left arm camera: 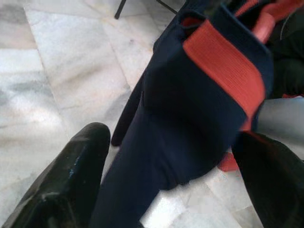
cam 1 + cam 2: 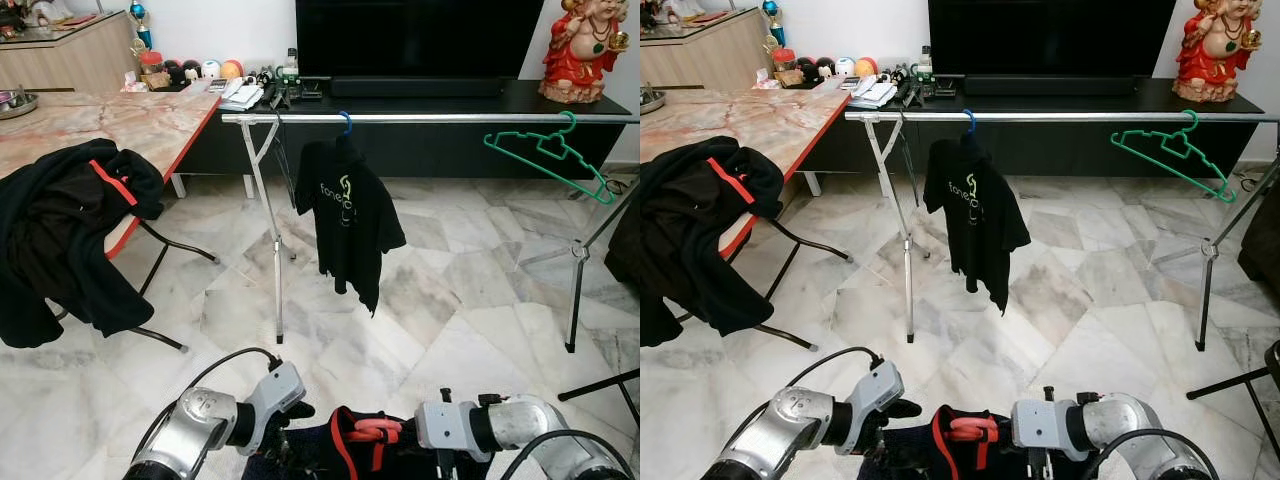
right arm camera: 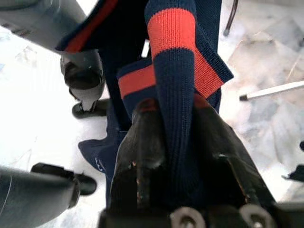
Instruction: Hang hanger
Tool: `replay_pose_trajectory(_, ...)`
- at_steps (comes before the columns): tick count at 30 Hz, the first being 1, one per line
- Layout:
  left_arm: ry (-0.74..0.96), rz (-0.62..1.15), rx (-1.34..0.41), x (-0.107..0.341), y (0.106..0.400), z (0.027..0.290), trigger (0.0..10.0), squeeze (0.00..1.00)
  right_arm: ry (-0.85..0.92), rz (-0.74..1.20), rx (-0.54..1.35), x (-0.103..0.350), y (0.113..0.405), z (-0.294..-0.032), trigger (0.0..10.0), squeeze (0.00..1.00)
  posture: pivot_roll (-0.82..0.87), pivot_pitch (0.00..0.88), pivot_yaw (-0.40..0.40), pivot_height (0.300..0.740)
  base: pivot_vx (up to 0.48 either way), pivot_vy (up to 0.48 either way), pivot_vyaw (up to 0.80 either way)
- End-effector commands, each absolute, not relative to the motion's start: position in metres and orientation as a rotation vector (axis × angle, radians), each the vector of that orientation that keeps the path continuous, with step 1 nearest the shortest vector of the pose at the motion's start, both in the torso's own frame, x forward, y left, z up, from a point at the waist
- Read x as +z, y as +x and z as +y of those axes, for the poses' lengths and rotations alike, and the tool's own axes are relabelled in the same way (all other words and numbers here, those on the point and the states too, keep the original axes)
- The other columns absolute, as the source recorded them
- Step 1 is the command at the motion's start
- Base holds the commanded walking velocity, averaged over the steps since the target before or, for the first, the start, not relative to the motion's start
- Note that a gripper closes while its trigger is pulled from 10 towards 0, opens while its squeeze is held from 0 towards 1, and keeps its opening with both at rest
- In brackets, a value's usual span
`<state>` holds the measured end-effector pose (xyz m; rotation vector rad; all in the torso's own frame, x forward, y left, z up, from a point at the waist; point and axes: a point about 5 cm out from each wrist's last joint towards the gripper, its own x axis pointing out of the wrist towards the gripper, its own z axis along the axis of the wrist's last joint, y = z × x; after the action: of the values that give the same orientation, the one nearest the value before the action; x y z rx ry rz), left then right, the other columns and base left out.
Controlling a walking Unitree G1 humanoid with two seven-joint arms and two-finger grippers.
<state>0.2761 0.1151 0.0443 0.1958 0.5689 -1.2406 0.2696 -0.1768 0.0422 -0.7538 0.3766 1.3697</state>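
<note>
Low in front of me, a navy garment with red bands (image 2: 322,452) hangs on a red hanger (image 2: 373,430) between my two arms. My right gripper (image 3: 173,108) is shut on a navy and red strip of that garment. My left gripper (image 1: 173,137) stands open, its two black fingers wide apart on either side of a fold of the navy cloth. Ahead stands a silver clothes rail (image 2: 450,118). On it hang a black T-shirt (image 2: 345,215) on a blue hanger (image 2: 346,122) and, towards the right end, an empty green hanger (image 2: 550,155).
A marble-topped table (image 2: 140,120) stands at the left, and a black jacket (image 2: 70,235) is draped over its near end. Behind the rail is a black TV console (image 2: 420,100) with a red figurine (image 2: 585,50). The rack's legs (image 2: 268,250) rest on the marble floor.
</note>
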Motion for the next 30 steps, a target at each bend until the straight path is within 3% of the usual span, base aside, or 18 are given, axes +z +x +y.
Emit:
replay_pose_trajectory(1, 0.199, 0.573, -1.248, 0.042, 0.275, 0.113, 10.0, 1.0, -0.731, 0.311, 1.372, 0.052, 0.274, -0.17, 0.0, 0.0, 0.01, 0.074, 0.023, 0.74, 0.0, 0.0, 0.0)
replay_pose_trajectory(3, 0.196, 0.572, -1.254, 0.041, 0.273, 0.11, 10.0, 1.0, -0.71, 0.312, 1.379, 0.052, 0.275, -0.168, 0.0, 0.0, 0.01, 0.074, 0.023, 0.74, 0.0, 0.0, 0.0)
replay_pose_trajectory(4, 0.196, 0.571, -1.257, 0.04, 0.273, 0.109, 10.0, 0.86, -0.701, 0.311, 1.382, 0.053, 0.276, -0.166, 0.0, 0.0, 0.02, 0.075, 0.021, 0.74, 0.0, 0.0, 0.0)
replay_pose_trajectory(6, 0.196, 0.57, -1.258, 0.04, 0.272, 0.109, 10.0, 0.86, -0.699, 0.31, 1.383, 0.053, 0.276, -0.166, 0.0, 0.0, 0.02, 0.075, 0.021, 0.74, 0.0, 0.0, 0.0)
replay_pose_trajectory(7, 0.194, 0.568, -1.26, 0.04, 0.272, 0.108, 10.0, 0.0, -0.695, 0.307, 1.386, 0.054, 0.276, -0.165, 0.0, 0.0, 0.01, 0.075, 0.019, 0.74, 0.0, 0.0, 0.0)
replay_pose_trajectory(18, 0.19, 0.552, -1.247, 0.037, 0.273, 0.101, 10.0, 0.0, -0.631, 0.27, 1.376, 0.062, 0.284, -0.155, 0.0, 0.0, 0.01, 0.076, 0.014, 0.74, 0.0, 0.0, 0.0)
replay_pose_trajectory(19, 0.182, 0.549, -1.236, 0.036, 0.273, 0.1, 8.1, 0.0, -0.621, 0.27, 1.382, 0.063, 0.284, -0.154, 0.0, 0.0, 0.01, 0.076, 0.013, 0.74, 0.0, 0.0, 0.0)
replay_pose_trajectory(20, 0.179, 0.547, -1.232, 0.036, 0.274, 0.1, 1.0, 0.0, -0.619, 0.271, 1.384, 0.063, 0.284, -0.154, 0.0, 0.0, 0.01, 0.076, 0.012, 0.74, 0.0, 0.0, 0.0)
replay_pose_trajectory(21, 0.177, 0.546, -1.23, 0.035, 0.273, 0.099, 0.0, 0.0, -0.618, 0.274, 1.386, 0.063, 0.284, -0.154, 0.0, 0.0, 0.01, 0.075, 0.012, 0.74, 0.0, 0.0, 0.0)
replay_pose_trajectory(30, 0.179, 0.531, -1.213, 0.035, 0.275, 0.097, 0.0, 0.0, -0.606, 0.277, 1.379, 0.063, 0.284, -0.155, 0.0, 0.0, 0.01, 0.076, 0.012, 0.74, 0.0, 0.0, 0.0)
